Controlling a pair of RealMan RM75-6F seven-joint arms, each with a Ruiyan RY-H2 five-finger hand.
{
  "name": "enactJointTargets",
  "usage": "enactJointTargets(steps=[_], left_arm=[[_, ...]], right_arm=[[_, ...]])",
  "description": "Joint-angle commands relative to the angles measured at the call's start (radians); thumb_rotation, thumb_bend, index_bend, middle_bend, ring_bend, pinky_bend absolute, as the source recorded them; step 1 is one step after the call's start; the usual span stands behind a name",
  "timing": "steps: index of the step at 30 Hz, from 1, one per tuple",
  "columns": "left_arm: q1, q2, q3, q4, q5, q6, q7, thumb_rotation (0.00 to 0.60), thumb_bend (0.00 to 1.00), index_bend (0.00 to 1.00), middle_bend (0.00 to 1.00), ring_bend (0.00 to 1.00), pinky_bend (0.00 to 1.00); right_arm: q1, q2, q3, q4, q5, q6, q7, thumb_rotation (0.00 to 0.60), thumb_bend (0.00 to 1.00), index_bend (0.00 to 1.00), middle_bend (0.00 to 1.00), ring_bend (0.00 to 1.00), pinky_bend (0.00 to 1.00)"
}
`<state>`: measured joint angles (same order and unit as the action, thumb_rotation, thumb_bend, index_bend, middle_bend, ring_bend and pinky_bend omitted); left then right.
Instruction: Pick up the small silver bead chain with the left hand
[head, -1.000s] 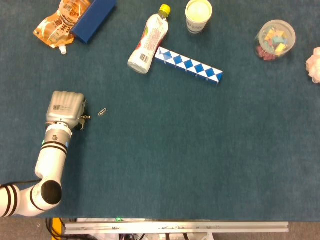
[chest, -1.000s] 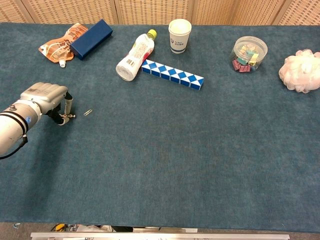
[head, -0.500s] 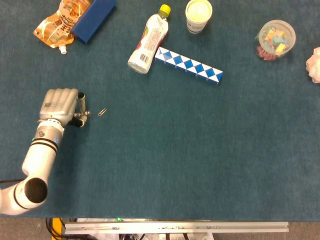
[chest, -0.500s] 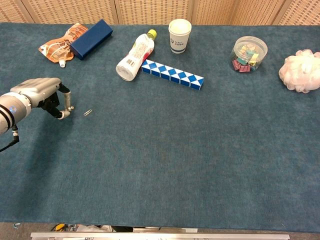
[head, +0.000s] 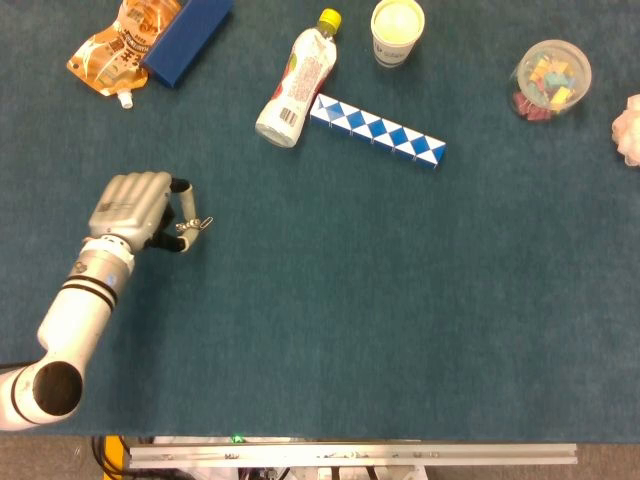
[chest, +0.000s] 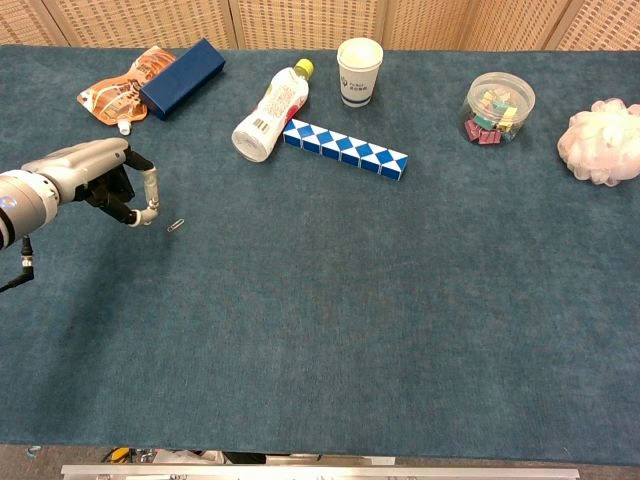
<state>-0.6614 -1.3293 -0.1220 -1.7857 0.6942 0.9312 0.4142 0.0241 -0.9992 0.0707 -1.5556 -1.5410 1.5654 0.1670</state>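
Observation:
A small silver paperclip lies flat on the blue cloth at the left, also visible in the chest view (chest: 176, 225). My left hand (head: 140, 208) sits just to its left, palm down, fingers curved with the small silver bead chain between thumb and finger. Its fingertips (head: 186, 232) are right beside the paperclip's near end. In the chest view the left hand (chest: 95, 175) hovers slightly above the cloth and the paperclip lies free just beyond the fingertips (chest: 149, 212). The chain is held. My right hand shows in neither view.
An orange pouch (head: 115, 45) and a blue box (head: 187, 37) lie at the back left. Behind centre are a white bottle (head: 296, 85), a blue-and-white snake puzzle (head: 377, 130) and a paper cup (head: 397, 30). A clip jar (head: 550, 78) and a pink puff (chest: 603, 141) sit far right.
The left hand has shifted right toward the paperclip and its curled fingers have spread a little. The paperclip has stayed where it was.

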Motion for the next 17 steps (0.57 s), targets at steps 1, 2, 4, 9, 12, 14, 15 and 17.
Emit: enactJointTargets(steps=[1, 2, 4, 9, 12, 14, 15, 17], left_arm=[[-0.016, -0.017, -0.006, 0.007, -0.016, -0.002, 0.001, 0.600, 0.35, 0.58, 1.00, 1.00, 1.00], [-0.025, -0.026, -0.008, 0.013, -0.028, -0.002, 0.004, 0.600, 0.35, 0.58, 1.00, 1.00, 1.00], [-0.039, -0.037, -0.012, 0.020, -0.049, -0.003, 0.010, 0.600, 0.35, 0.58, 1.00, 1.00, 1.00], [-0.069, -0.065, -0.022, 0.038, -0.091, 0.011, 0.026, 0.600, 0.35, 0.58, 1.00, 1.00, 1.00], [-0.083, -0.074, -0.021, 0.048, -0.113, 0.015, 0.035, 0.600, 0.35, 0.58, 1.00, 1.00, 1.00], [-0.089, -0.076, -0.019, 0.051, -0.126, 0.015, 0.037, 0.600, 0.35, 0.58, 1.00, 1.00, 1.00], [-0.091, -0.075, -0.019, 0.051, -0.132, 0.014, 0.036, 0.600, 0.35, 0.58, 1.00, 1.00, 1.00], [-0.096, -0.074, -0.015, 0.053, -0.139, 0.015, 0.038, 0.600, 0.35, 0.58, 1.00, 1.00, 1.00]], right_arm=[[-0.001, -0.001, 0.000, 0.003, 0.003, -0.002, 0.003, 0.600, 0.33, 0.52, 0.57, 0.46, 0.49], [-0.001, -0.002, 0.000, 0.005, 0.004, -0.002, 0.006, 0.600, 0.33, 0.52, 0.57, 0.46, 0.49], [-0.003, -0.002, -0.001, 0.008, 0.005, -0.001, 0.009, 0.600, 0.33, 0.52, 0.57, 0.46, 0.49], [-0.008, -0.002, -0.001, 0.019, 0.011, 0.001, 0.019, 0.600, 0.33, 0.52, 0.57, 0.46, 0.49], [-0.009, -0.001, -0.001, 0.021, 0.013, 0.000, 0.023, 0.600, 0.33, 0.52, 0.57, 0.46, 0.49], [-0.009, -0.002, -0.001, 0.024, 0.014, 0.000, 0.026, 0.600, 0.33, 0.52, 0.57, 0.46, 0.49], [-0.009, -0.002, 0.000, 0.025, 0.015, 0.000, 0.027, 0.600, 0.33, 0.52, 0.57, 0.46, 0.49], [-0.009, -0.002, 0.000, 0.026, 0.015, -0.001, 0.030, 0.600, 0.33, 0.52, 0.57, 0.46, 0.49]])
